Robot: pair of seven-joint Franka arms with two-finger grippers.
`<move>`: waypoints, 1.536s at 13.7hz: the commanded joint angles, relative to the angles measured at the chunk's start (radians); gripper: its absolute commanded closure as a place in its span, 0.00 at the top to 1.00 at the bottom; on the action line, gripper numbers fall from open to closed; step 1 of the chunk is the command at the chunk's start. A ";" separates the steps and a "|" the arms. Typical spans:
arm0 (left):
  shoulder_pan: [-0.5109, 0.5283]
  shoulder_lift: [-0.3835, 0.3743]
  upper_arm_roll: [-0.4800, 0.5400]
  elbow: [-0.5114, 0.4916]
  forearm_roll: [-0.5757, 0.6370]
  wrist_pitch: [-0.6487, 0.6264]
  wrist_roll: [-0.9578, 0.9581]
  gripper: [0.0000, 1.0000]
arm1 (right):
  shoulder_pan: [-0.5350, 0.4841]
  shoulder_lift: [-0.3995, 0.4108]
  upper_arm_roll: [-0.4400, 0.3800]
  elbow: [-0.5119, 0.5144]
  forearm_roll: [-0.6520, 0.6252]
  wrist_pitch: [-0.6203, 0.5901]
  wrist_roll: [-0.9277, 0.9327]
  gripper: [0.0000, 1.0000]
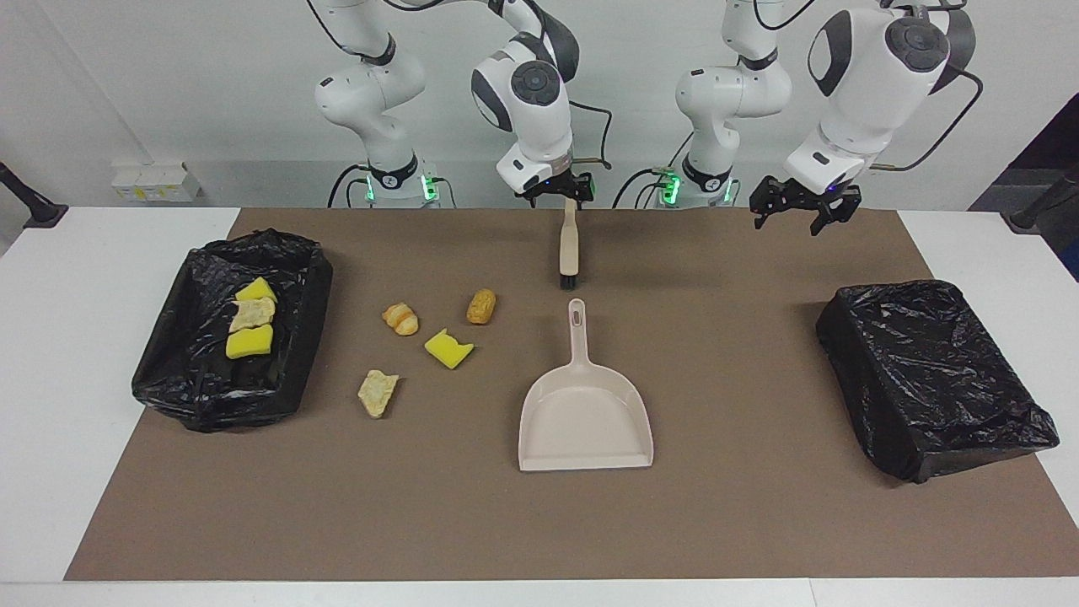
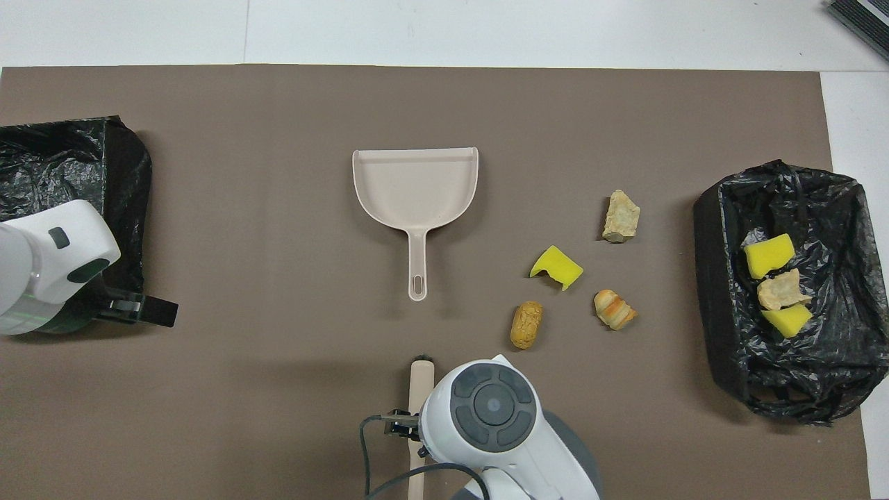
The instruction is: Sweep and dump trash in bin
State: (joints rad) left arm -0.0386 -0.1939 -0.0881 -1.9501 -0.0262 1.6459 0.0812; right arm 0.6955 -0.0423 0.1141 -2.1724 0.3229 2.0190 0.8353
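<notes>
Beige brush [image 1: 569,249]: slim handle with black bristles, lying on the brown mat nearer the robots than the dustpan; the right pincer [image 1: 566,196] is at the handle's end but open and well above it, not holding it.
Left pincer [image 1: 805,211]: fingers spread, holding nothing, waiting over the mat by the empty bin [image 1: 931,388] at its own end.
Trash [image 1: 448,347]: four scraps loose on the worktop between the dustpan and the filled bin [image 1: 228,337], namely a yellow sponge chunk, a ridged croissant [image 1: 400,319], a tan bread roll [image 1: 481,306] and a pale crusty piece [image 1: 378,393]; three more lie inside that bin.
Dustpan [image 1: 586,413]: smooth pale plastic, flat scoop with low walls, handle pointing at the robots.
Step in hand: probably securing the brush. Grip it firmly and lift level, keeping the bristles downward.
Risk: light sponge may bounce away, and the rounded roll may wander off.
</notes>
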 commanded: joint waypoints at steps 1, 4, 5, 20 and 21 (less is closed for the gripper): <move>0.017 0.066 -0.015 0.100 0.015 -0.054 0.008 1.00 | 0.088 0.045 -0.002 -0.047 0.025 0.099 0.063 1.00; 0.020 0.083 -0.015 0.114 0.014 -0.034 0.005 1.00 | 0.133 0.041 -0.002 -0.092 0.025 0.138 0.068 1.00; 0.022 0.087 -0.015 0.114 0.015 -0.026 0.005 1.00 | 0.160 0.035 -0.002 -0.104 0.024 0.139 0.083 1.00; 0.003 0.077 -0.016 0.043 0.000 0.087 0.000 1.00 | 0.202 0.025 -0.005 -0.153 0.062 0.166 0.127 0.00; 0.002 0.077 -0.016 0.030 0.000 0.115 -0.001 1.00 | 0.196 0.027 -0.007 -0.138 0.048 0.152 0.125 0.00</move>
State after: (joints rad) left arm -0.0338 -0.1050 -0.1007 -1.8825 -0.0255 1.7051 0.0803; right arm 0.8986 -0.0058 0.1111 -2.3169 0.3720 2.1713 0.9480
